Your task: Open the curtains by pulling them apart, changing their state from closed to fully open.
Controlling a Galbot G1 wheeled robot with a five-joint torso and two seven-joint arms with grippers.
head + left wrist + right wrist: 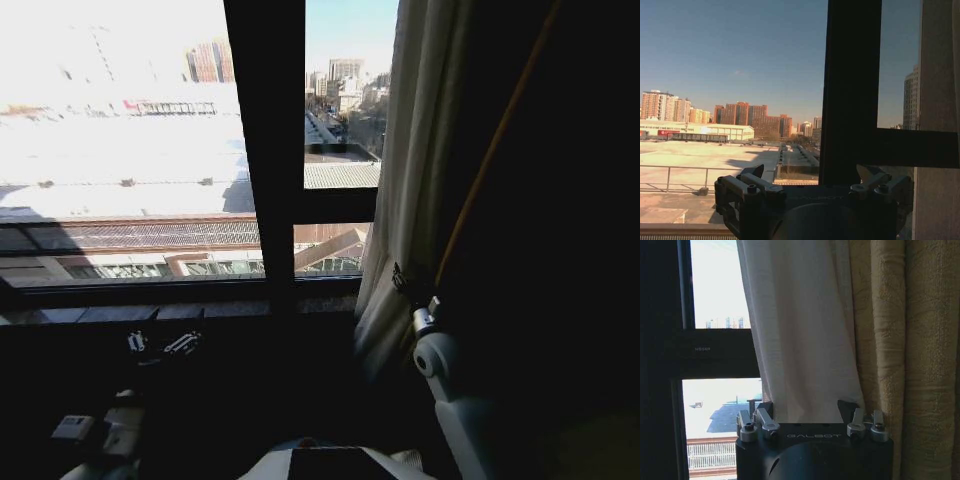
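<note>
A sheer white curtain (405,170) hangs gathered at the right side of the window, leaving the glass to its left uncovered. My right gripper (400,278) is raised against its lower folds. In the right wrist view the white curtain (800,330) drops between the fingers of the right gripper (805,407), which stand wide apart and open. My left gripper (165,343) sits low by the window sill, away from the fabric. In the left wrist view the left gripper (812,172) is open and faces the glass and the frame.
A dark window frame (265,150) with a vertical post and crossbar divides the glass. A heavy yellowish drape (910,340) hangs beside the sheer fabric. The sill (150,312) runs below the window. The wall to the right is dark.
</note>
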